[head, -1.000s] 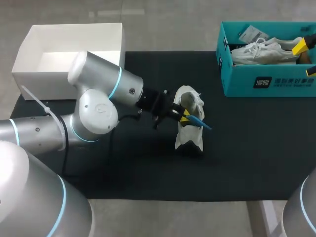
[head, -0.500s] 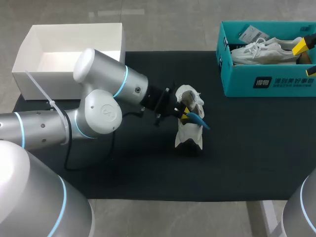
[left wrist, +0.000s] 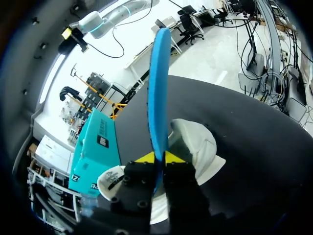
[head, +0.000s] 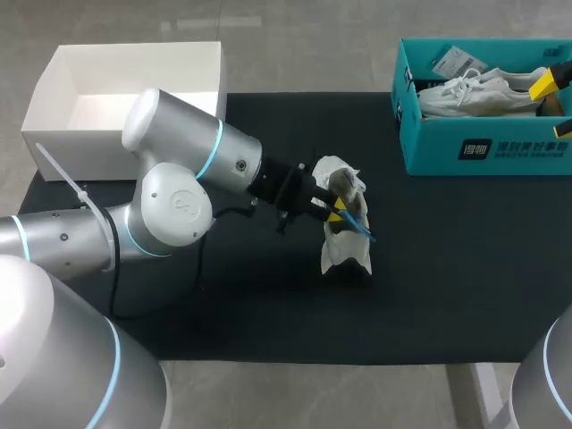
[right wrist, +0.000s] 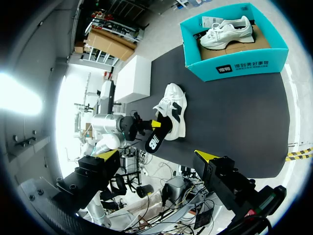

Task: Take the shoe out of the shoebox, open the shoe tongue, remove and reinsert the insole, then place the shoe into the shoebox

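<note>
1. While the left pincer (head: 337,213) is squeezed shut on a thin blue insole (head: 358,223), it sits right at the open top of the white lace-up shoe (head: 344,252).
2. That shoe rests on the black bench (head: 447,286), near the middle and well away from every edge.
3. Seen from the left wrist, both yellow tips of the left pincer (left wrist: 160,157) press on the insole (left wrist: 159,83) from two sides. The insole sticks straight out ahead of them.
4. In that same view the shoe (left wrist: 195,144) lies just under the insole and the fingers.
5. Seen from the right wrist, the other side of the insole (right wrist: 154,139) is black with a white mark. It hangs just beside the shoe (right wrist: 172,110), which has a black patch on its side.
6. I cannot tell if any end of the insole is inside the shoe.
7. A teal cardboard shoebox (head: 420,134) stands open at the far right corner of the bench. A second white shoe (head: 474,94) lies inside it.
8. A white open box (head: 54,143) sits at the far left corner.
9. The right pincer (right wrist: 156,155) is spread wide open and holds nothing. It hangs high over the bench, well apart from the shoe and the shoebox (right wrist: 234,66).
</note>
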Tool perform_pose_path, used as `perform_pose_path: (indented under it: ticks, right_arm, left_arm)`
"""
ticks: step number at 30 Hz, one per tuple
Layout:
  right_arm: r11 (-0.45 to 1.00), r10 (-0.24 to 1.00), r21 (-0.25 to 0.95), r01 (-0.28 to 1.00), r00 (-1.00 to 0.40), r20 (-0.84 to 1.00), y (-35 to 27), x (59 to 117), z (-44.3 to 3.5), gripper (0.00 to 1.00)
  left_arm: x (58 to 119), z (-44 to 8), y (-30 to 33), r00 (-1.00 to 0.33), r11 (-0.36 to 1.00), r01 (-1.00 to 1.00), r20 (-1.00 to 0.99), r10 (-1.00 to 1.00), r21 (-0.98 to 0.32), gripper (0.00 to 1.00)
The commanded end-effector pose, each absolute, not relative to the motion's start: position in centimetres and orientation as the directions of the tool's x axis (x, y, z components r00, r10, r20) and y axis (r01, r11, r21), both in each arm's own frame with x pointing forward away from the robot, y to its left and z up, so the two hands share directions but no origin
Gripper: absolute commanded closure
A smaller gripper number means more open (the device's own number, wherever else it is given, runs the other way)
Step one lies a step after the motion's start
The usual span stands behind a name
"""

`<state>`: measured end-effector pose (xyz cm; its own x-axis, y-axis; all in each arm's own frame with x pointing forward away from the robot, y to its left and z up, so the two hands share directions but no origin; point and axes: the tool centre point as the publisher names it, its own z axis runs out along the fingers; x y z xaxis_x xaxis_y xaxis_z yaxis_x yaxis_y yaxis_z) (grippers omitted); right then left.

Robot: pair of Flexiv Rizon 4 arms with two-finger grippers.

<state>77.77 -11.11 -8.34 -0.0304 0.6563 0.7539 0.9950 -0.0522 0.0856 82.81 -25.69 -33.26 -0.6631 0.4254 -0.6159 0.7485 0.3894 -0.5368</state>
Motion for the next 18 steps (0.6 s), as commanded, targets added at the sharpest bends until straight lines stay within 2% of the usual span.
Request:
perform_pose_path:
  ticks: [1,3,9,18]
  right_arm:
    - [-0.051,0.658,0.084,0.995,-0.029,0.752,-11.1,77.9,-8.4,0.00]
    - [-0.051,0.658,0.084,0.995,-0.029,0.752,-11.1,77.9,-8.4,0.00]
    - [-0.051,0.658,0.084,0.995,-0.029,0.752,-11.1,77.9,-8.4,0.00]
    - [-0.051,0.658,0.084,0.995,-0.029,0.752,-11.1,77.9,-8.4,0.00]
  left_arm:
    - [82.6,-33.1,-25.5,-0.664,0.391,0.748,-0.613,0.429,-0.536,0.90]
    - [82.8,-33.3,-25.6,-0.673,0.401,0.740,-0.603,0.429,-0.540,1.00]
    - [83.3,-34.2,-25.9,-0.683,0.425,0.730,-0.589,0.433,-0.535,1.00]
    - [85.0,-35.3,-25.8,-0.660,0.499,0.744,-0.605,0.446,-0.444,1.00]
